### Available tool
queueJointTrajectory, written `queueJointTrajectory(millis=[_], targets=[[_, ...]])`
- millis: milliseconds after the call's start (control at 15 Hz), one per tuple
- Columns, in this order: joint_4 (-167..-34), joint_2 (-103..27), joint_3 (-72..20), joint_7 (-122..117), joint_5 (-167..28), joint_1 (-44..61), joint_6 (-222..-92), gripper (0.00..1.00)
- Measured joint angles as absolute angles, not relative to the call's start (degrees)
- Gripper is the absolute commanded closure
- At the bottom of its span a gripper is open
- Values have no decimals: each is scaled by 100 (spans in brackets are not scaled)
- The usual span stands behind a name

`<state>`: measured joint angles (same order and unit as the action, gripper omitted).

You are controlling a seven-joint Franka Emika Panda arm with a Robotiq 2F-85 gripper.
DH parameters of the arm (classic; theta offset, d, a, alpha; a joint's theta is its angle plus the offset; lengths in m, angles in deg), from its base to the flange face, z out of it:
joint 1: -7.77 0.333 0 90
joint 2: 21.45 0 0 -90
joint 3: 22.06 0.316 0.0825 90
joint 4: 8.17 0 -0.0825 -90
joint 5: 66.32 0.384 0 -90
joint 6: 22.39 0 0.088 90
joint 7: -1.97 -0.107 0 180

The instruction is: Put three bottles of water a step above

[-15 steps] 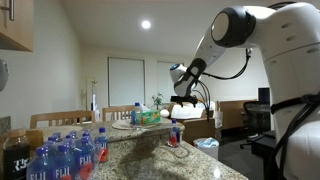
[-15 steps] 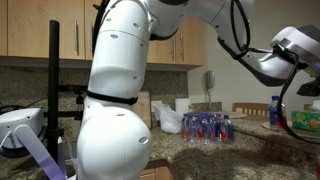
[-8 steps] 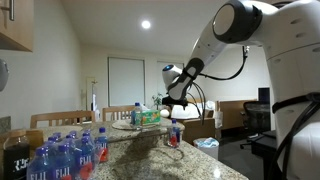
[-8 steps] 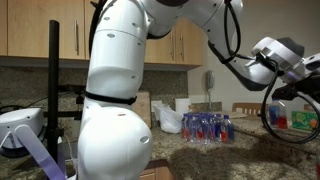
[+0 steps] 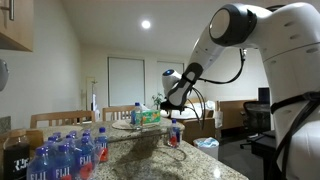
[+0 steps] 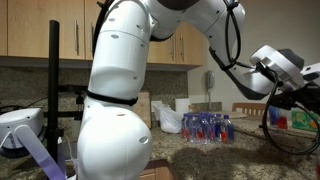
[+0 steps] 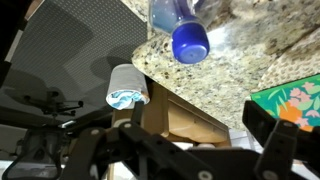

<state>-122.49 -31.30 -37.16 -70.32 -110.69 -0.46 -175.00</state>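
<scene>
My jaws are hanging released and empty over one bottle (image 7: 190, 38), seemingly standing on the lower counter; many more are waiting in the pack (image 5: 60, 155).

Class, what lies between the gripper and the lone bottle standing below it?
Nothing. In an exterior view the open gripper hangs above the bottle with only air between. The wrist view shows just granite around its blue cap.
</scene>
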Motion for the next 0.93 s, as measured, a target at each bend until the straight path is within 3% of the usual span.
queueJointTrajectory(millis=[533,933], targets=[[-12686,-3185,-3654,-4995,-9493,-456,-18352,0],[-13064,-2975,-3068,-2623,-7693,-1184,-18527,0]])
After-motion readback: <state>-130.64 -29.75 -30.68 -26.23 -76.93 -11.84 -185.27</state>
